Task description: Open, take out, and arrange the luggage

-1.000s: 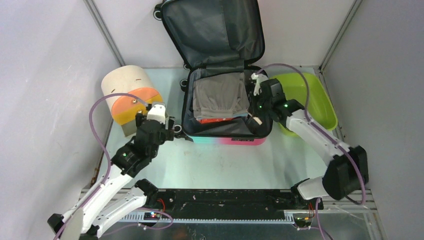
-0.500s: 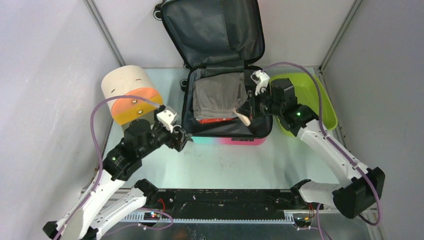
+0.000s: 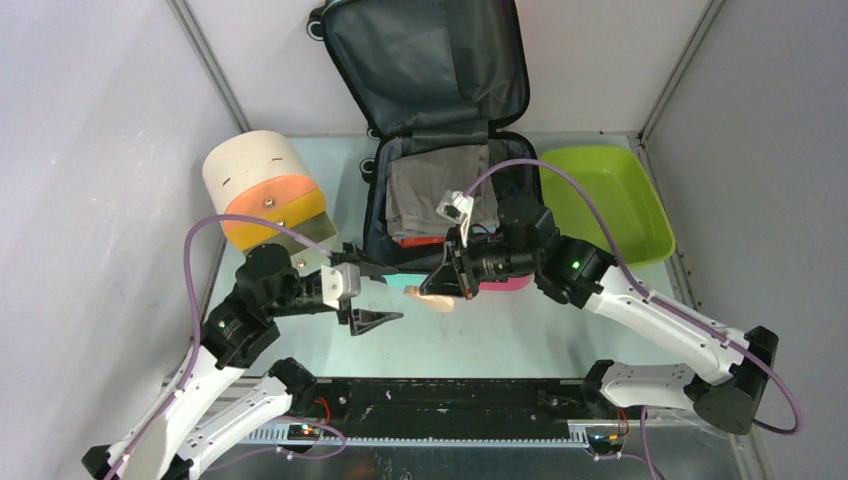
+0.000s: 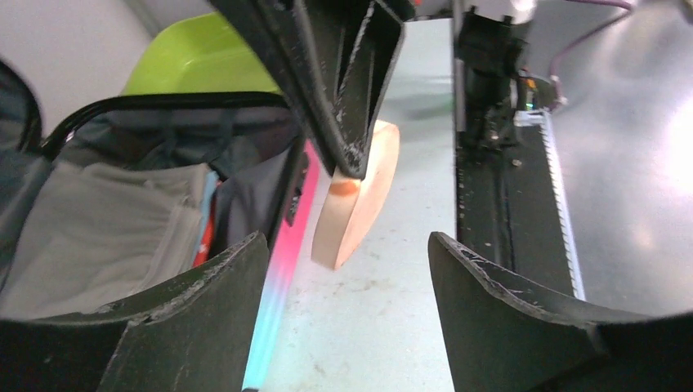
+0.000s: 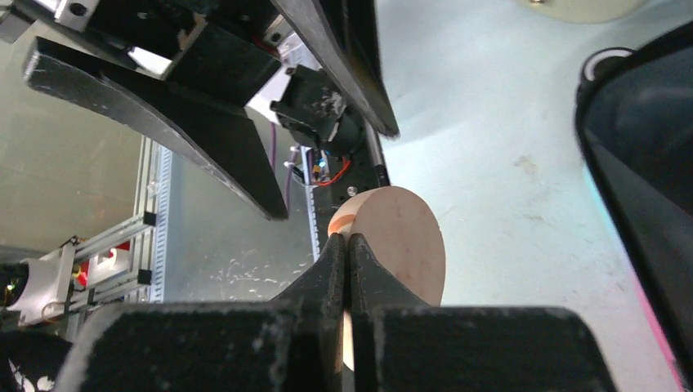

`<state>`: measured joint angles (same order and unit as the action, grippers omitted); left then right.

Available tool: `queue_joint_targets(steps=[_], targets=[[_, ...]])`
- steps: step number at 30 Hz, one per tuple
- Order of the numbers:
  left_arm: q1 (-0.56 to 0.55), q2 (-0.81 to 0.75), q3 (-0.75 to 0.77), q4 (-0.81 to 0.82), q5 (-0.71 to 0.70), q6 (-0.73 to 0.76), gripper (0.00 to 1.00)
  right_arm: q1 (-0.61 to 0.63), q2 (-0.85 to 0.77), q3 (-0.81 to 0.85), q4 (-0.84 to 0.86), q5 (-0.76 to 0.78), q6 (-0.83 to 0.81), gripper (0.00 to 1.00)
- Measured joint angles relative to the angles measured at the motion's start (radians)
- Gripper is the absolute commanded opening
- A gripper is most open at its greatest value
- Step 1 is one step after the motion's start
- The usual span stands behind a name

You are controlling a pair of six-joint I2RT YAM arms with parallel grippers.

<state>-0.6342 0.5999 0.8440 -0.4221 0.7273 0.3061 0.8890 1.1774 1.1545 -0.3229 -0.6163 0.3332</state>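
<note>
The luggage stands open at the back, lid up, dark grey lining showing, with folded grey clothes in its base. Its pink-to-teal shell edge shows in the left wrist view. My right gripper is shut on a flat, round peach disc and holds it above the table just in front of the luggage. The disc also shows in both wrist views. My left gripper is open and empty. It points right at the disc, which lies just beyond the fingertips.
A cream-and-orange cylinder lies at the left, behind my left arm. A lime-green tub sits right of the luggage. Walls close in on both sides. The black base rail runs along the near edge.
My right gripper has come from the luggage's right side to its front, carrying the peach disc. My left gripper has swung right to face the disc.
</note>
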Motion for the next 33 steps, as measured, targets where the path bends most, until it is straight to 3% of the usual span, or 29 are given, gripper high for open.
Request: queue_joint_targets(steps=[6,13,15,18,21,24,25,26,28,33], targets=[[-0.048,0.009,-0.001,-0.03,0.081,0.063,0.76,0.106,0.0,0.0,0.029,0.042,0.002,0.0],[-0.072,0.008,-0.036,-0.047,0.113,0.08,0.38,0.137,0.0,0.0,0.083,0.096,0.026,0.0],[-0.073,0.005,-0.046,-0.049,0.102,0.085,0.23,0.14,0.001,0.0,0.087,0.103,0.028,0.05],[-0.074,-0.013,-0.056,-0.039,0.065,0.084,0.16,0.147,0.003,0.0,0.085,0.119,0.036,0.23],[-0.075,-0.035,-0.067,-0.031,0.008,0.079,0.18,0.151,0.003,0.0,0.082,0.154,0.04,0.41],[-0.077,-0.062,-0.088,-0.021,-0.092,0.06,0.16,0.151,-0.005,-0.001,0.056,0.225,0.052,0.7],[-0.077,-0.072,-0.097,-0.019,-0.135,0.055,0.15,0.151,-0.014,-0.004,0.048,0.253,0.057,0.75],[-0.077,-0.084,-0.106,-0.02,-0.184,0.048,0.14,0.148,-0.031,-0.013,0.043,0.287,0.061,0.92],[-0.077,-0.101,-0.119,-0.023,-0.286,0.038,0.13,0.142,-0.092,-0.046,0.037,0.35,0.076,0.99],[-0.077,-0.148,-0.146,-0.029,-0.642,0.055,0.19,0.114,-0.294,-0.113,0.038,0.428,0.077,0.99]])
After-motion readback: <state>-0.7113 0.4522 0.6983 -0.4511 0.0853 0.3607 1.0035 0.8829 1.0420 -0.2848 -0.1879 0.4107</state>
